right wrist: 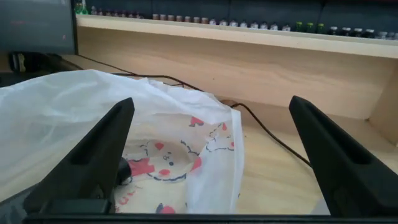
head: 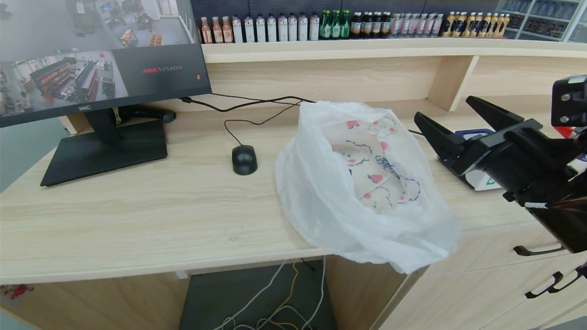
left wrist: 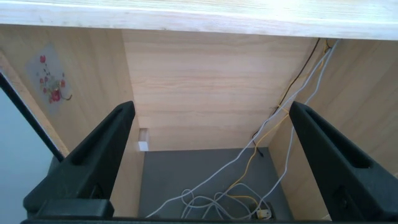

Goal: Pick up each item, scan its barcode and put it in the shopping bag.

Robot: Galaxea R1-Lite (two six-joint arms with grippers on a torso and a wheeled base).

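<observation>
- Head view: a wooden counter (head: 137, 215) runs wide, with bottles (head: 321, 25) shelved behind.
- Slumped at its front edge, the shopping bag (head: 321, 197) has a cartoon print (head: 376, 160).
- Just right of the bag hangs the right gripper (head: 444, 108), on the nearer arm, spread wide and empty.
- Below the counter the left gripper (left wrist: 212, 109) gapes empty too.
- Behind the right pincer lies a white box (head: 481, 181), mostly hidden; its long axis is unclear.

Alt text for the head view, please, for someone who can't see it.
A white shopping bag with a cartoon print sits on a wooden counter, with the right gripper open beside it. A monitor and mouse stand to the left.
</observation>
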